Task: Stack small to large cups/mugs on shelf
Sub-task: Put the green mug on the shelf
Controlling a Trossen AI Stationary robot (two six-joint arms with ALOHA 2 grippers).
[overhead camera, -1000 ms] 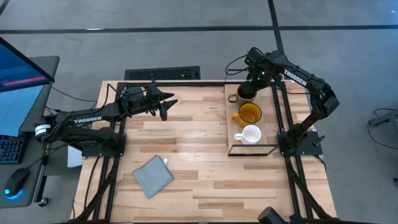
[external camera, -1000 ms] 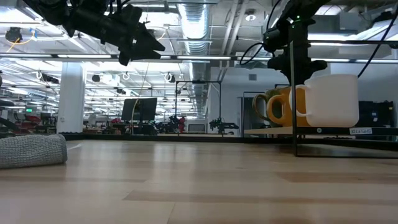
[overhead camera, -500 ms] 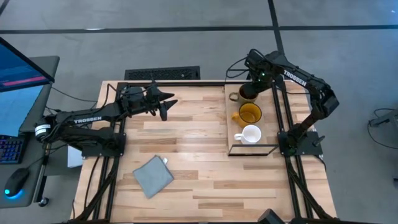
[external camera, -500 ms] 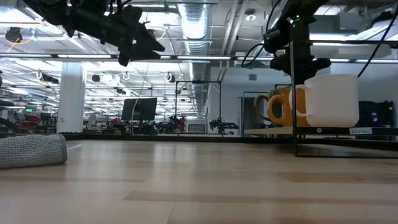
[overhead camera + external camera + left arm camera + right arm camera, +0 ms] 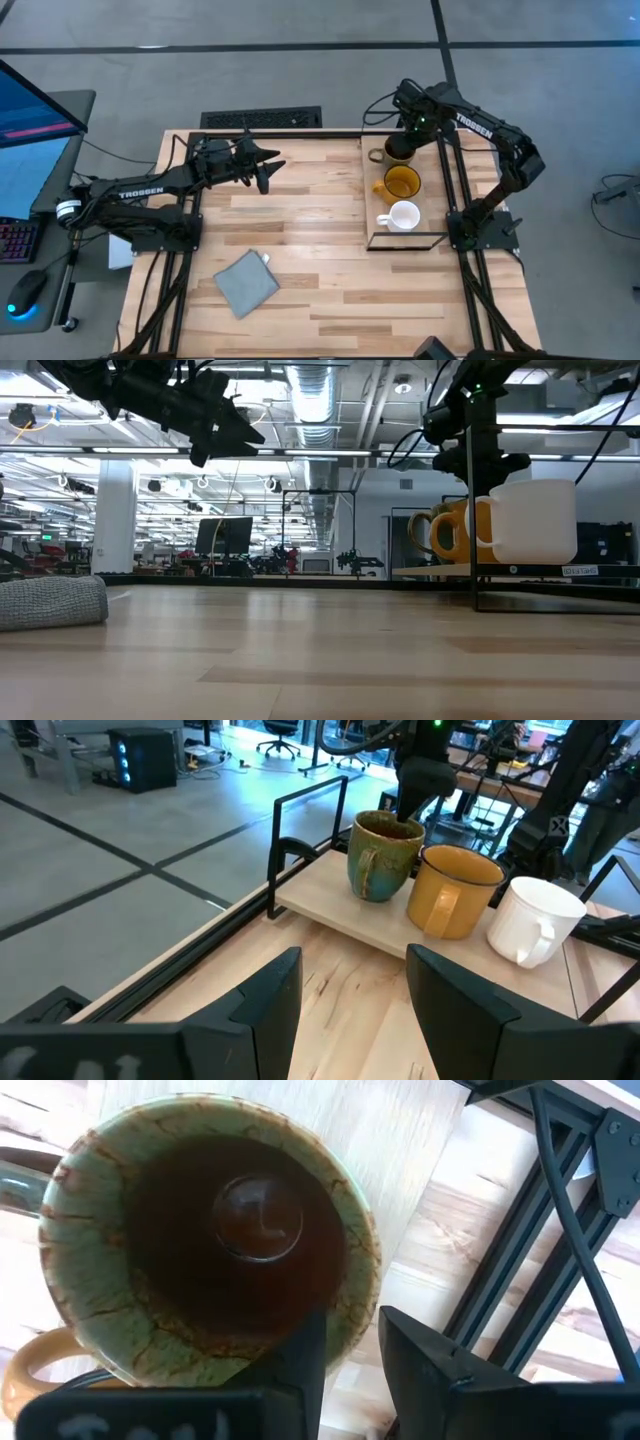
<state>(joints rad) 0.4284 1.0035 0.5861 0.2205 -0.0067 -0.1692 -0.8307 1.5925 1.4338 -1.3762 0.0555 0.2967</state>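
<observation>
Three mugs stand upright in a row on the shelf (image 5: 430, 228) at the table's right: the dark brown-olive mug (image 5: 397, 151) farthest, the amber-yellow mug (image 5: 402, 183) in the middle, the white mug (image 5: 403, 216) nearest. They also show in the left wrist view: dark (image 5: 383, 855), yellow (image 5: 455, 890), white (image 5: 535, 920). My right gripper (image 5: 352, 1345) hangs just over the dark mug's right rim, its fingers a narrow gap apart. My left gripper (image 5: 270, 168) is open and empty, raised over the table's far left part. My right gripper points down from above, one finger (image 5: 300, 1365) over the dark mug's inside and the other (image 5: 430, 1370) outside its right rim (image 5: 357, 1305). I cannot tell whether the fingers touch the rim. The mug stands upright on the shelf.
A folded grey-blue cloth (image 5: 246, 283) lies on the tabletop near the front left. The shelf's black wire frame (image 5: 405, 246) rims the board. Black table rails (image 5: 280, 134) run along the far edge. Bare wood lies between the cloth and the shelf.
My right gripper still hangs just over the dark mug, which stays where it stood on the shelf.
</observation>
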